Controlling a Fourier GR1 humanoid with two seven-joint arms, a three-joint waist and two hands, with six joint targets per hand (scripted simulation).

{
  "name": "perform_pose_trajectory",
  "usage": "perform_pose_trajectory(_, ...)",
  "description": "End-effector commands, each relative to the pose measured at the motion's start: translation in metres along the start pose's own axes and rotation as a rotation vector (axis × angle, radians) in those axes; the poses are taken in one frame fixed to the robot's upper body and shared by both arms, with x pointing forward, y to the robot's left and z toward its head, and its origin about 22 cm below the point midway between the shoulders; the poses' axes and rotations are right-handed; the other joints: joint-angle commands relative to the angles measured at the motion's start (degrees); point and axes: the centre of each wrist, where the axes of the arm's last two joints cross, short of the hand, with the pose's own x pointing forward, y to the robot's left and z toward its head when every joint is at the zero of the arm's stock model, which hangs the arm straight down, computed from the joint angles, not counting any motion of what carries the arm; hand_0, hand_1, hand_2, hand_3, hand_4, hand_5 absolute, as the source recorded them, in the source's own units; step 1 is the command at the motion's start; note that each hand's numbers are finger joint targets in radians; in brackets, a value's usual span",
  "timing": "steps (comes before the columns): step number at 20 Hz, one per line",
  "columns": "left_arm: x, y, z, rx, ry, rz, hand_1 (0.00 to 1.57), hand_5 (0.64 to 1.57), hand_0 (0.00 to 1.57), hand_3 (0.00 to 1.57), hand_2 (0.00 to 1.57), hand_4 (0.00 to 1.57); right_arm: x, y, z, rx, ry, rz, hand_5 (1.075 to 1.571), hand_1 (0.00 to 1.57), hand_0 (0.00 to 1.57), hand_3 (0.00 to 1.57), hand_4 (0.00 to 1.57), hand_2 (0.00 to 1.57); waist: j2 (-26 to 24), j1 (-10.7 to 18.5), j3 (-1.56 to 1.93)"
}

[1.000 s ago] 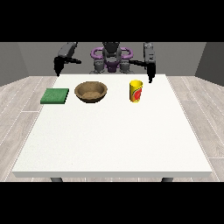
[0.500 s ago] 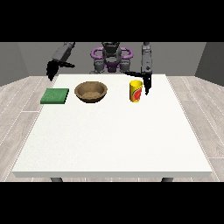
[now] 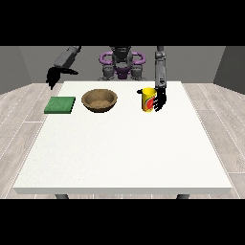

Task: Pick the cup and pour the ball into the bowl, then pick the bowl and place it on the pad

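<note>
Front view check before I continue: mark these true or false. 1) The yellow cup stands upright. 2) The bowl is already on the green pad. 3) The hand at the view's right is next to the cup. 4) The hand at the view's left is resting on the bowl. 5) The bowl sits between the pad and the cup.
1) True: the yellow cup stands upright on the table.
2) False: the bowl sits on the table beside the green pad.
3) True: the hand at the view's right is right beside the cup.
4) False: the hand at the view's left is raised beyond the pad, away from the bowl.
5) True.
</note>
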Motion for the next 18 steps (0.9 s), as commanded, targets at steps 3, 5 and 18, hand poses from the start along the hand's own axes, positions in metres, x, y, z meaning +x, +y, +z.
perform_pose_trajectory(3, -0.005, -0.010, 0.004, 0.063, -0.060, -0.309, 1.31, 1.514, 1.31, 1.57, 1.57, 0.82, 0.011, -0.008, -0.013, 0.030, -0.046, -0.018, 1.559, 0.00, 0.00, 0.00, 0.00, 0.00, 2.9, -3.6, 0.02)
perform_pose_trajectory(5, -0.013, 0.001, 0.009, 0.076, -0.020, -0.335, 1.32, 1.508, 1.32, 1.57, 1.57, 0.85, 0.015, -0.021, -0.004, 0.043, -0.028, 0.008, 1.558, 0.00, 0.00, 0.00, 0.00, 0.00, 2.1, -4.5, -0.01)
perform_pose_trajectory(18, 0.025, -0.056, -0.032, -0.128, -0.017, -0.573, 1.38, 1.536, 1.38, 1.57, 1.57, 1.03, -0.023, -0.076, 0.038, -0.136, 0.207, 0.026, 1.560, 0.00, 0.00, 0.00, 0.00, 0.00, -13.1, 3.9, 0.10)
